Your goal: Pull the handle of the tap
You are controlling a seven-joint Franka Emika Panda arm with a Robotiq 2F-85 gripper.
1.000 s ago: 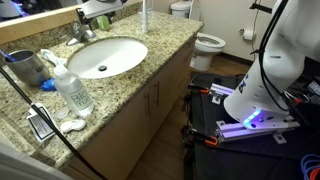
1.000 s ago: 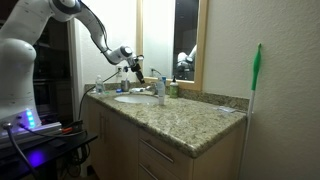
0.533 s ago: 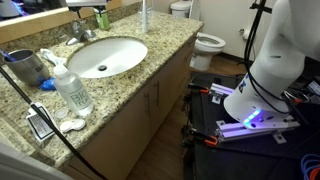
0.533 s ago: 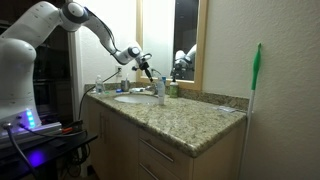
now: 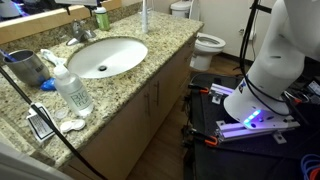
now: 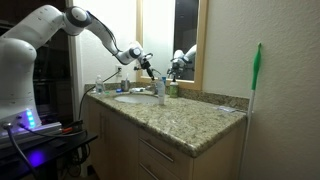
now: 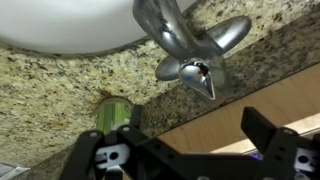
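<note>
Presently gripper (image 7: 190, 140) spread wide, empty, hovering apart from tap (image 7: 185, 45) beside basin (image 7: 70, 25) rim.

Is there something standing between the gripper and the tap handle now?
Nothing visible does. In the wrist view the open gripper faces the handle across bare counter; a green container stands off to the side of that line.

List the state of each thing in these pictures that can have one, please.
tap, off, no water running
gripper, jaws open, holding nothing
basin, empty, no water in it
pump bottle, upright
metal cup, upright
cabinet doors, shut
</note>
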